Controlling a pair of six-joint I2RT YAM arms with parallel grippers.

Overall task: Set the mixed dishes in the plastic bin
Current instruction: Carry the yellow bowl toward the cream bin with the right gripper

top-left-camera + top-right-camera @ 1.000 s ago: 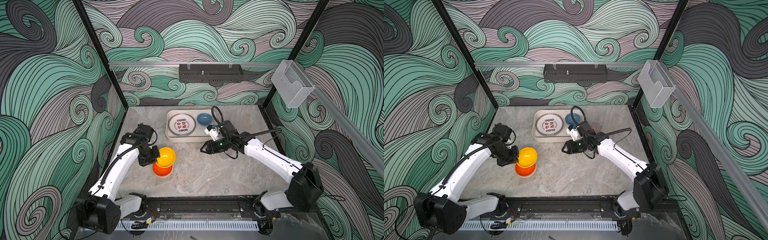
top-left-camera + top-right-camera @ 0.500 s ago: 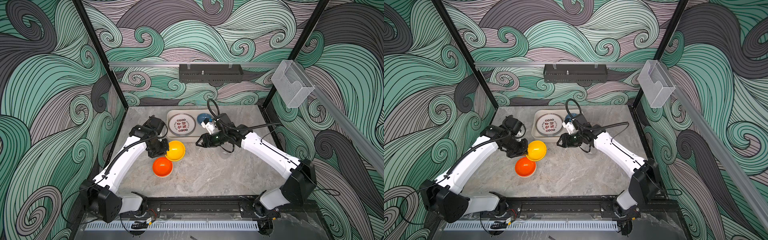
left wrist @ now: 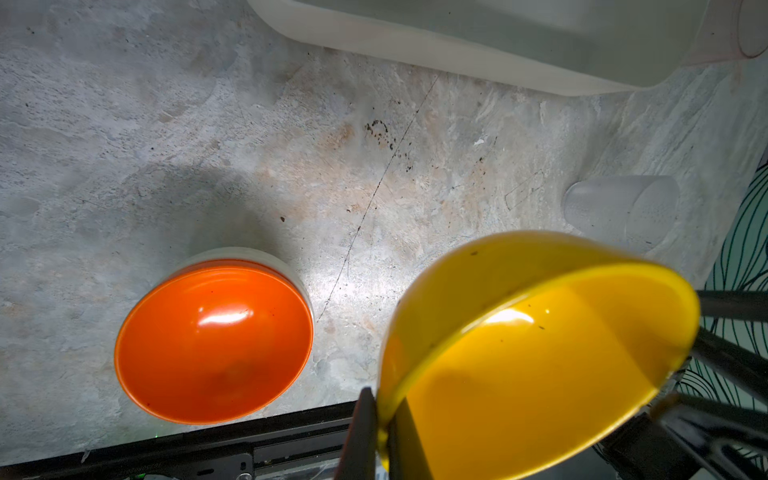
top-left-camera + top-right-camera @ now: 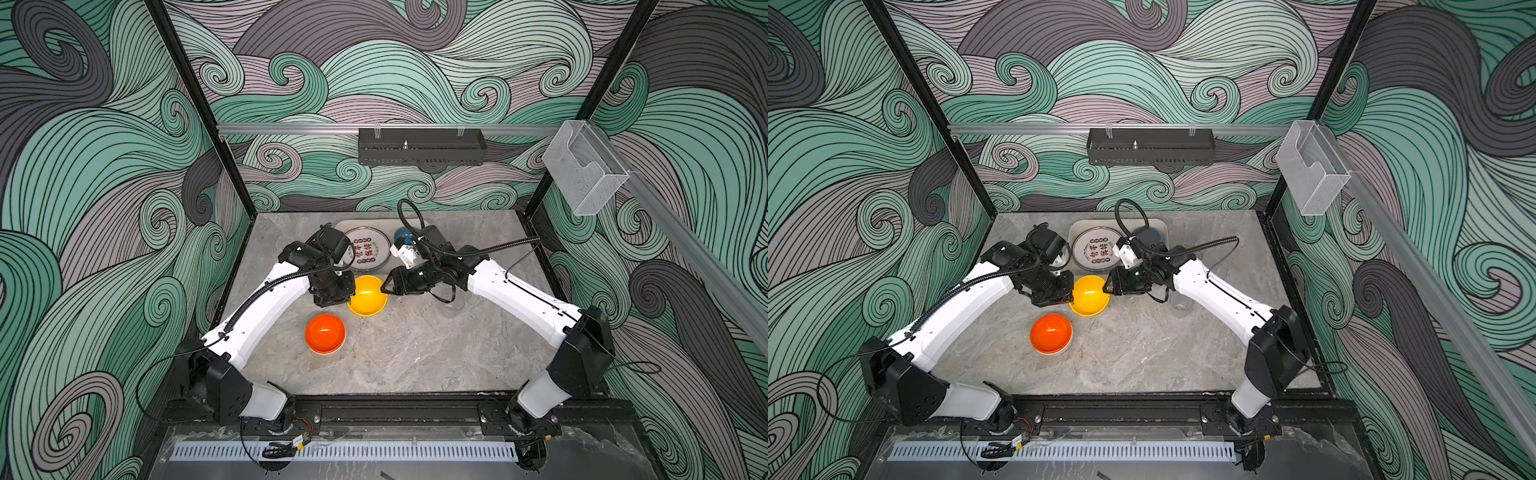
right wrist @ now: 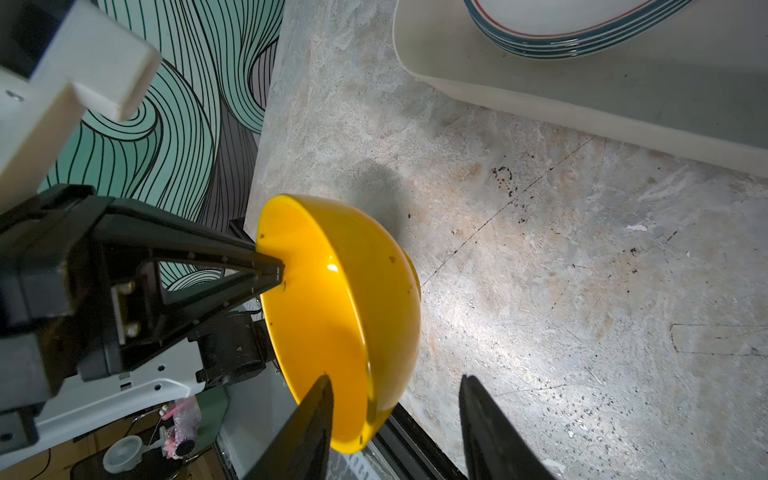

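Just off the 6 o'clock edge of the plastic bin (image 5: 582, 99) in both top views, the yellow bowl (image 4: 366, 297) hung tilted above the table (image 4: 415, 353). The left gripper (image 4: 348, 291) was clamped on its 9 o'clock rim, and the right gripper (image 4: 384, 286), jaws apart, straddled the 3 o'clock rim. Both were equally near, with the bin at the bowl's 12 o'clock. Counted: one yellow bowl, one orange bowl (image 4: 325, 332) at 7 o'clock nested on a cream bowl (image 3: 257, 253), one stack of plates and one blue bowl (image 4: 402, 236) binned, and one translucent cup (image 3: 623, 208) clearly seen.
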